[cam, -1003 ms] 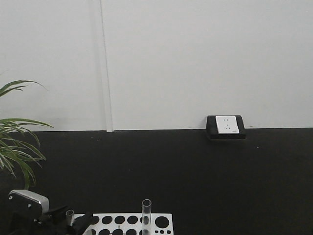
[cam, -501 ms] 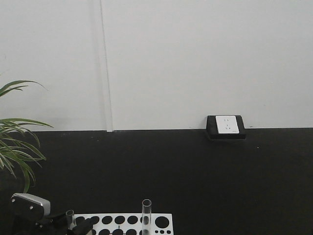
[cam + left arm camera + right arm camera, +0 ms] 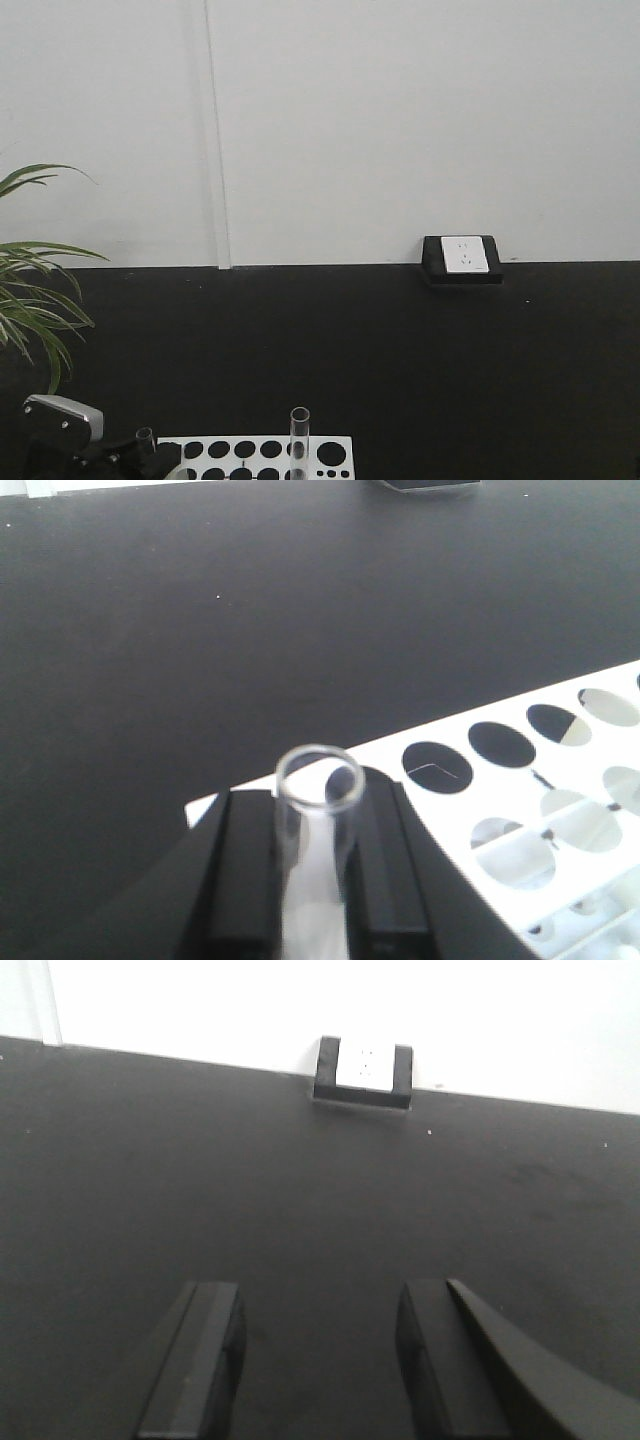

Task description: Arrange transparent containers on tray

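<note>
A clear test tube [image 3: 312, 880] stands upright between the black fingers of my left gripper [image 3: 318, 815], which is shut on it at the near left corner of the white rack [image 3: 455, 805]. In the front view the same tube [image 3: 143, 436] and left gripper [image 3: 140, 458] sit at the bottom left, beside the rack [image 3: 262, 449]. A second test tube [image 3: 299, 438] stands upright in a rack hole. My right gripper [image 3: 320, 1330] hangs open over bare black tabletop with nothing between its fingers. The tray is the white rack.
A green plant [image 3: 30, 300] leans in from the left edge. A white socket in a black holder [image 3: 462, 258] sits at the back of the black table against the white wall, and the socket [image 3: 364, 1068] also shows in the right wrist view.
My left gripper has sunk slightly toward the bottom edge with the tube still in it. The tube standing in the rack has not moved.
</note>
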### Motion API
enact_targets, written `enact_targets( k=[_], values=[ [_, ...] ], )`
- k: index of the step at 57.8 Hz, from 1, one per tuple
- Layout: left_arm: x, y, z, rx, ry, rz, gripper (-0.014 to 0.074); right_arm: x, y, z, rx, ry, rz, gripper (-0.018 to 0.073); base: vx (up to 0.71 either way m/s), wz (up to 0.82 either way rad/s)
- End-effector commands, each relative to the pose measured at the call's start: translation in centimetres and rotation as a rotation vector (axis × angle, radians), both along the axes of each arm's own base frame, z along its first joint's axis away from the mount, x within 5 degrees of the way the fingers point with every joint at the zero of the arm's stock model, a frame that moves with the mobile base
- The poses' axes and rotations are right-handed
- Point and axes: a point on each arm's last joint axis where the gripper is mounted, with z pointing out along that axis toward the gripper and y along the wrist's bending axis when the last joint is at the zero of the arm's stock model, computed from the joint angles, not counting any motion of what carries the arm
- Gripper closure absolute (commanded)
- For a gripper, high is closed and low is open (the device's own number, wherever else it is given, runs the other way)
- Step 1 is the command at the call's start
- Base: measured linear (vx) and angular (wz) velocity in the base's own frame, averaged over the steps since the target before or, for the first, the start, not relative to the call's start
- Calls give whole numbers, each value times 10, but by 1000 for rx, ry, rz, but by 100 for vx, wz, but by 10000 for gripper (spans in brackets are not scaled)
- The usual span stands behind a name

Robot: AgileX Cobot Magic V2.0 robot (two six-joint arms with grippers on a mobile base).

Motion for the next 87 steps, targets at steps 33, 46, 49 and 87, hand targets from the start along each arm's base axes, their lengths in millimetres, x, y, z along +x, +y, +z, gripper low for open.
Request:
enact_targets(
  k=[33,46,49,87],
  values=[
    [-12,1,80,-65,-312,-5,458,23,5,24,13,-132,36,95,0,0],
    [-11,5,139,-51,-421,28,458,54,27,46,23,-134,140,78,0,0],
    [-14,6,154,-51,-448,37,458,60,43,46,35,-133,212,78,0,0],
    [-49,20,184,-14,-444,96,457,80,179,-39,244,-23,687,78,0,0]
  ],
)
